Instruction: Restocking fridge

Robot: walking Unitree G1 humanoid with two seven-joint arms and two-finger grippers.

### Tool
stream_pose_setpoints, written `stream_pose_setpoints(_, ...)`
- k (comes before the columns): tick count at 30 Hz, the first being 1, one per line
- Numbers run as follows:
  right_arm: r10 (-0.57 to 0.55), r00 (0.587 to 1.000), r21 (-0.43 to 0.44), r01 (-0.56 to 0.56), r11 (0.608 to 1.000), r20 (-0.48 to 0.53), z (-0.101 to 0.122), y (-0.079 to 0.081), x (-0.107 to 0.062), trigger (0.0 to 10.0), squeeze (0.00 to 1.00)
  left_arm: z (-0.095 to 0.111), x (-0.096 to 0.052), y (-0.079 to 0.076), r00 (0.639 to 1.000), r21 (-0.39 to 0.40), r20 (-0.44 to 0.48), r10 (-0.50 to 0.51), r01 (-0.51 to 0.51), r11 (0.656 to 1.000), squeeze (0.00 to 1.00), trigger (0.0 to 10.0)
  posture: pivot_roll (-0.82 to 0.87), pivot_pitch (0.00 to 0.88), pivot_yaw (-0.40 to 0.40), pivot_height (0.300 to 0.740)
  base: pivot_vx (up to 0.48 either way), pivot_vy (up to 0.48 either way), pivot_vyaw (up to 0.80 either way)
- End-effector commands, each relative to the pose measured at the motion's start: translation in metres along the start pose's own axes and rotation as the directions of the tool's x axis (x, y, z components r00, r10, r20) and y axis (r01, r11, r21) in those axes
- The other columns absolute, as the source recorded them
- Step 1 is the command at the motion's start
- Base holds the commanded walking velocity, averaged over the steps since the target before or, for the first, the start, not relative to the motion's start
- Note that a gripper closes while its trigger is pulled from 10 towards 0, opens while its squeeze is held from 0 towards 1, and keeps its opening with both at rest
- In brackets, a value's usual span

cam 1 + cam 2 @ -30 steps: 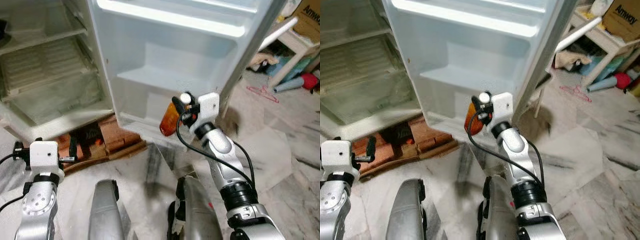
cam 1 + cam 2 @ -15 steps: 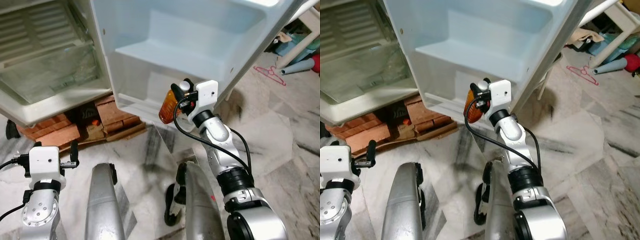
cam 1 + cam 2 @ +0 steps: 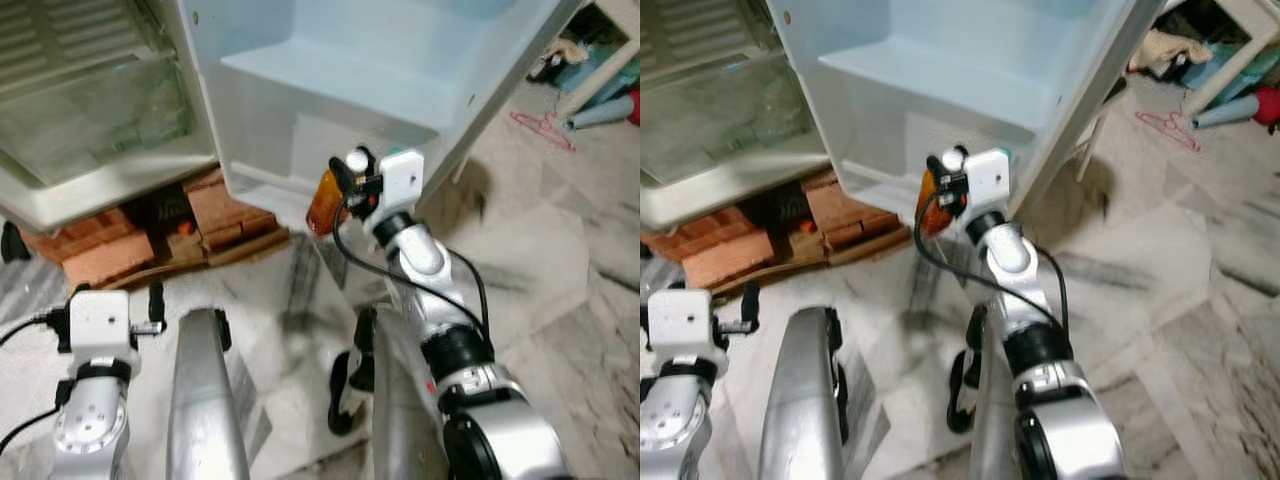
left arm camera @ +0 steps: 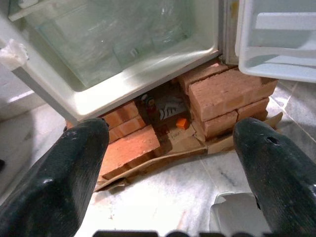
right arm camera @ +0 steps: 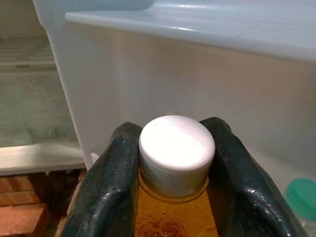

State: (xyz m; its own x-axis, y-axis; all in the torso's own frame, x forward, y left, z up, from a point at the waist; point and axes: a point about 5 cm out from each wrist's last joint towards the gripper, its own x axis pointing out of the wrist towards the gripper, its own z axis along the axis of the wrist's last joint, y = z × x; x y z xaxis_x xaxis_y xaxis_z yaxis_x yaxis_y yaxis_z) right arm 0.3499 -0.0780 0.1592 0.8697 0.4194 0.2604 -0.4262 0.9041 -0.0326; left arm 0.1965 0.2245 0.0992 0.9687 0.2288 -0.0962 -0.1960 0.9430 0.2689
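An orange bottle (image 5: 175,217) with a white cap (image 5: 177,153) is being pinched at the neck by the right gripper (image 5: 173,163), with one black finger (image 5: 111,182) pressing on each side just below the cap. In the head views the same bottle (image 3: 323,201) is being held out in front of the right gripper (image 3: 352,190), right against the lower edge of the open fridge door (image 3: 400,70). Just beyond the gripper, the door's lowest shelf (image 5: 207,24) is being faced, and a green cap (image 5: 302,197) is being shown down at the side of one finger, inside the door. Whether the bottle is touching the door cannot be told.

The left gripper (image 4: 173,163) is being held low, with its two fingers (image 4: 59,173) spread wide apart and nothing between them. Ahead of it, a stack of red bricks (image 4: 222,96) and flattened cardboard (image 4: 163,153) is being seen under the open fridge body (image 4: 123,69), whose glass-fronted lower drawer (image 3: 90,110) lies beyond and above the gripper. A marble floor (image 3: 540,260) is being looked down on beneath both arms, and a pink hanger (image 3: 545,130) is lying well off to the right gripper's far side.
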Motion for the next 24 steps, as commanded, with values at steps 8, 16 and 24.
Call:
stream_pose_setpoints(8,0.002,0.999,-0.026,-0.001,1.0,0.04,0.005,0.0,0.003,10.0,0.0,0.0,-0.004,-0.001,1.0,0.011,-0.013,0.013,-0.013,1.0,0.0,10.0,0.23,0.327,-0.101,0.513,0.0,0.0,0.0)
stream_pose_setpoints(16,0.061,0.975,-0.089,-0.043,0.995,0.213,0.052,0.014,0.038,10.0,0.0,0.004,-0.008,0.002,0.999,0.036,0.0,0.04,-0.04,0.999,0.0,10.0,0.25,0.355,-0.113,0.513,0.0,0.0,0.0)
stream_pose_setpoints(24,0.042,0.961,-0.196,0.012,0.981,0.273,0.073,0.013,0.056,10.0,0.0,0.002,-0.02,0.001,0.999,0.043,-0.015,0.039,-0.039,0.998,0.0,10.0,0.27,0.39,-0.131,0.513,0.0,0.0,0.0)
